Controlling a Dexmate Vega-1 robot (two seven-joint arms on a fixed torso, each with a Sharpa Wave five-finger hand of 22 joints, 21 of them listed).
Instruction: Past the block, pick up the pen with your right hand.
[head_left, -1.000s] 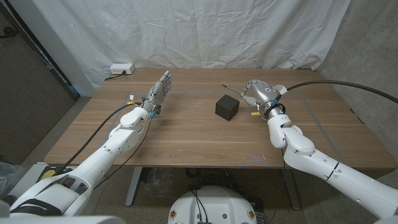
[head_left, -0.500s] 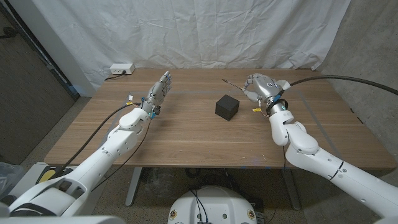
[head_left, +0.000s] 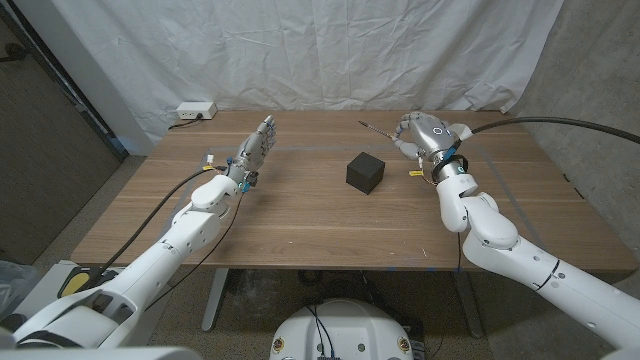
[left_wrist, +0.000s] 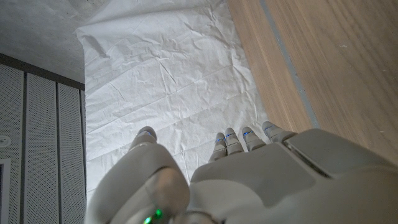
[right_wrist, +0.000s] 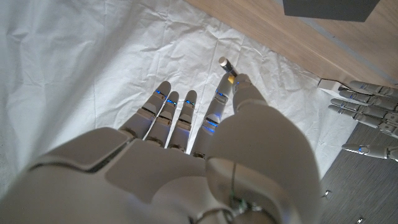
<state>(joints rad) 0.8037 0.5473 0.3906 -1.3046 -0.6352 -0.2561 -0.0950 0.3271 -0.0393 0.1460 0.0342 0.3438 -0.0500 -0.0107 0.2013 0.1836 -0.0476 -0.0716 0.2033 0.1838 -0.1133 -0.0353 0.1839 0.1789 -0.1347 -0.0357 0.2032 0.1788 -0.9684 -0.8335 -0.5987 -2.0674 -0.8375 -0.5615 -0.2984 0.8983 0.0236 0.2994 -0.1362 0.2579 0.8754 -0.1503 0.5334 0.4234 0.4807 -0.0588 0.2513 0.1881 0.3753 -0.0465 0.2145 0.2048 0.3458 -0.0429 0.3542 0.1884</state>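
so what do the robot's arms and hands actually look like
Both arms are glossy white rounded segments, each trailed by a black cable. The left hand and right hand are pale grey and jointed, with small blue marks on the fingers and yellow tags near the wrists.

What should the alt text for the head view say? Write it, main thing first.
The robot's right hand holds a thin pen above the far side of a wooden table, beyond a black block. The left hand stands open, fingers extended, left of centre. A white backdrop hangs behind.
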